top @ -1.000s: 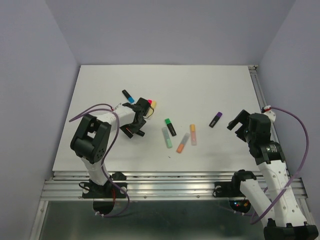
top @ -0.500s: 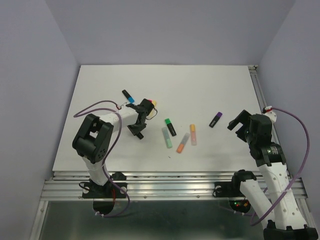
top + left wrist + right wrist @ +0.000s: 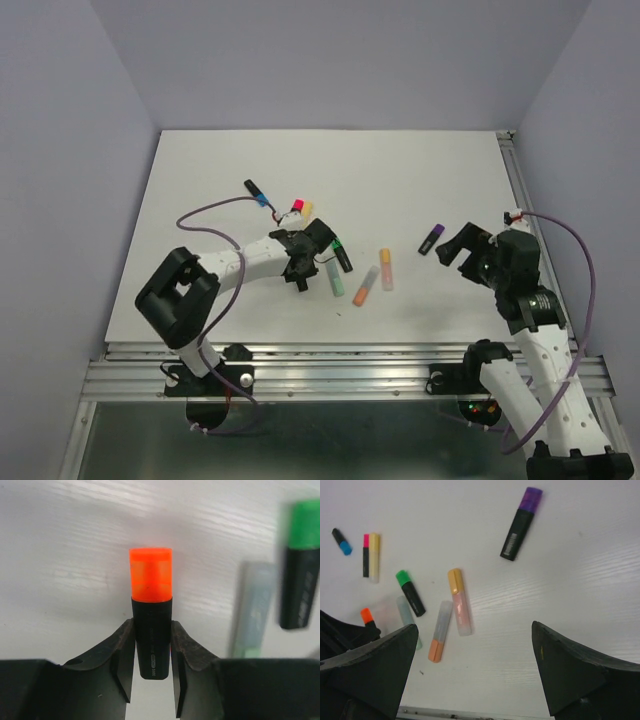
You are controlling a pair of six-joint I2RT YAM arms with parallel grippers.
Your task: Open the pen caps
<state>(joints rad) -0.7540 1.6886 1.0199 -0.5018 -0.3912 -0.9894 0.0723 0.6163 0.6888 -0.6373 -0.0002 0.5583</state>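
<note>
Seen from above, the left end effector (image 3: 318, 242) sits near the centre of the table (image 3: 200, 170), just left of the green cap (image 3: 336, 241); its grip is hidden from this angle. The right end effector (image 3: 455, 248) hangs at right, near the purple cap (image 3: 436, 232), with its fingers spread. A blue cap (image 3: 263, 199) lies up and left of the group.

In the left wrist view, the left end effector is clamped on the black barrel of the orange-capped pen (image 3: 151, 640), one finger on each side. The orange cap (image 3: 150, 574) is on, jutting past the fingertips toward the top of the frame. The green cap is at upper right, with a blurred mint pen (image 3: 252, 610) to its left.

In the right wrist view, the right end effector gapes wide over the table and holds nothing. The purple cap lies at upper right, the green cap left of centre, the orange cap at lower left and the blue cap at far upper left.
</note>
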